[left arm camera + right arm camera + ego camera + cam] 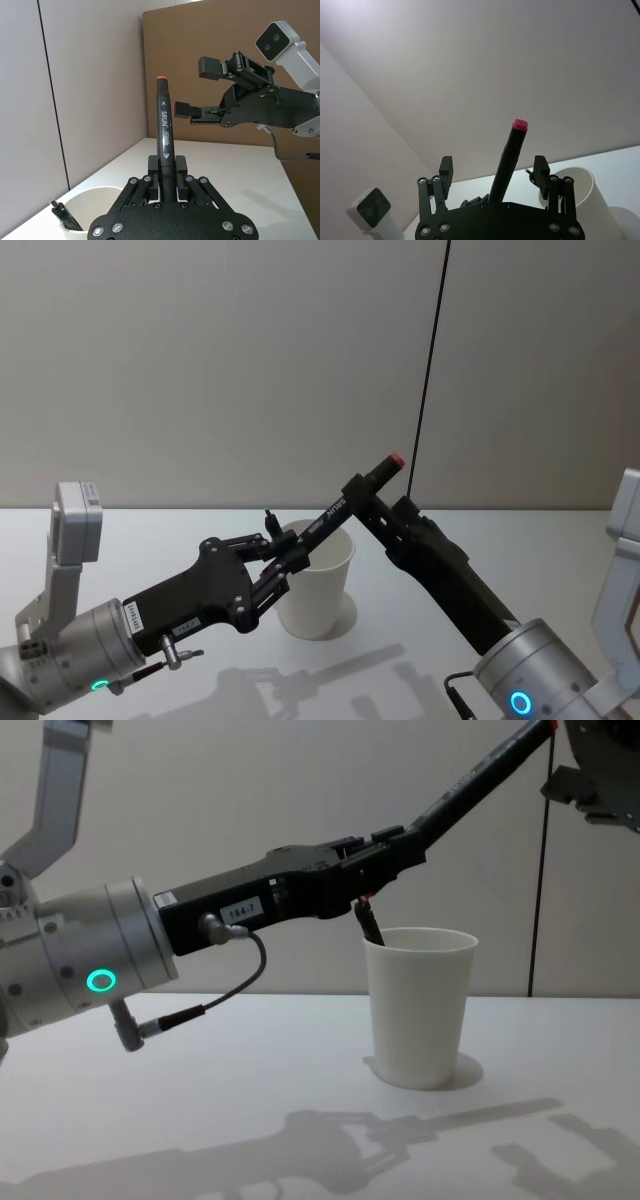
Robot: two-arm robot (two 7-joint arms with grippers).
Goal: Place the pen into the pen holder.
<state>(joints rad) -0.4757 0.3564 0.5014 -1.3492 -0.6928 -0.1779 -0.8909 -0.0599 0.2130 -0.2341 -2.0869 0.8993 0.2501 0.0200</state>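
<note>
Possession of the black marker (335,513) lies with the left tool (285,562), whose fingers are closed on the barrel near its lower end. The marker hangs in mid-air at the centre of the head view, tilted, its red-capped end rising toward the upper right and its lower end just above the near rim of the white paper cup (318,590). The right tool (197,87) stands with its fingers spread wide and holds nothing; in the left wrist view it sits just beside the marker's upper part, apart from it.

The cup stands upright on the white surface (150,540), with another dark pen (368,922) leaning inside against its rim.

The marker looks light and stiff, with a smooth plastic barrel that could pivot in a narrow pinch, particularly when gripped this low. A hold nearer the middle would probably steady it. The paper cup is likely light and easily tipped, so the marker should go in gently, without pushing the wall.
</note>
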